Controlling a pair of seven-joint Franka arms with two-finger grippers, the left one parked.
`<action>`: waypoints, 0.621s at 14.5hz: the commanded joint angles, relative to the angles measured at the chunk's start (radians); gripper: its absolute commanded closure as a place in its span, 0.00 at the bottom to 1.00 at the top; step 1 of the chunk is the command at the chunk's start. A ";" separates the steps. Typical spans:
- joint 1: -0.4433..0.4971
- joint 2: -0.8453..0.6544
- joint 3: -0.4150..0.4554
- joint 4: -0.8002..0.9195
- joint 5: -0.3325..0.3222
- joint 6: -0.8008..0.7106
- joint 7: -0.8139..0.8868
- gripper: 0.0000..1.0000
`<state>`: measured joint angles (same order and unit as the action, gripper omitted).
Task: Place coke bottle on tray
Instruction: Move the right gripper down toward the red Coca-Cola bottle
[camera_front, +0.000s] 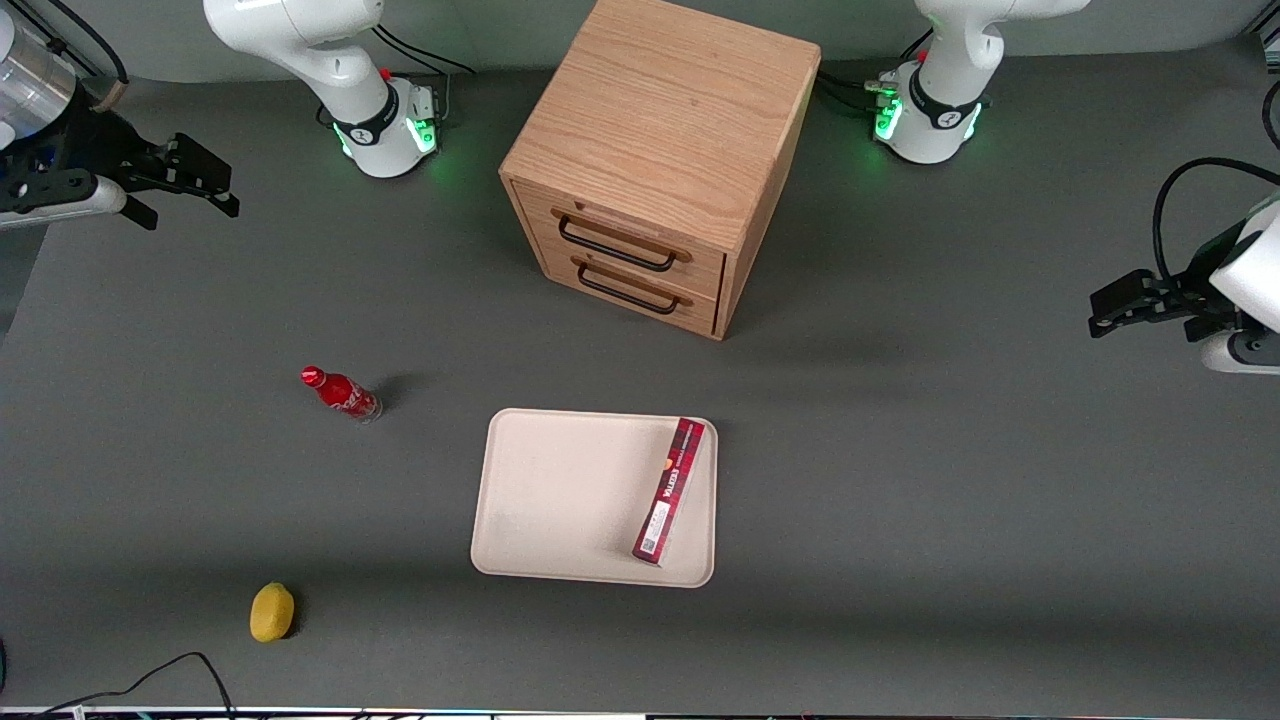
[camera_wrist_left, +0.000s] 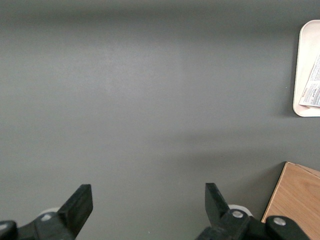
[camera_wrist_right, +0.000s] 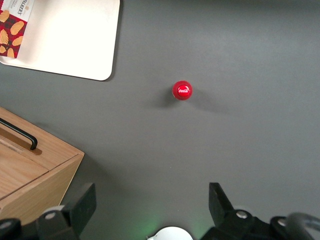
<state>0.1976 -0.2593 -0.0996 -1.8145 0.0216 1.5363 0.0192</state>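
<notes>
Black fingers (camera_wrist_right: 80, 206) of the right arm's gripper (camera_wrist_right: 150, 210) stand spread wide with nothing between them, held high at the working arm's end of the table (camera_front: 900, 450), where the front view shows the gripper (camera_front: 200, 190) well apart from everything on the surface. From those fingers the coke bottle (camera_wrist_right: 182, 90) lies nearer to the front camera and well below; the wrist camera looks straight down on its red cap, so its long axis is upright and, by my judgement, the coming move is a descent over the cap or beside the body. In the front view the coke bottle (camera_front: 340, 393) stands on bare table, apart from the tray (camera_front: 560, 500), which lies toward the middle. The tray holds only a long dark-red box (camera_front: 669, 491) along its edge on the parked arm's side, leaving most of its floor bare. A wooden drawer cabinet (camera_front: 660, 160) stands farther from the camera than the tray, and a yellow lemon (camera_front: 271, 611) lies nearest it.
</notes>
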 joint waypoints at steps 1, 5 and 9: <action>-0.007 0.018 0.000 0.040 0.015 -0.047 -0.007 0.00; -0.015 0.060 0.000 0.077 0.017 -0.079 -0.004 0.00; -0.011 0.103 0.000 -0.033 0.011 0.025 -0.012 0.00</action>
<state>0.1942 -0.1885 -0.1011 -1.8000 0.0217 1.4996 0.0194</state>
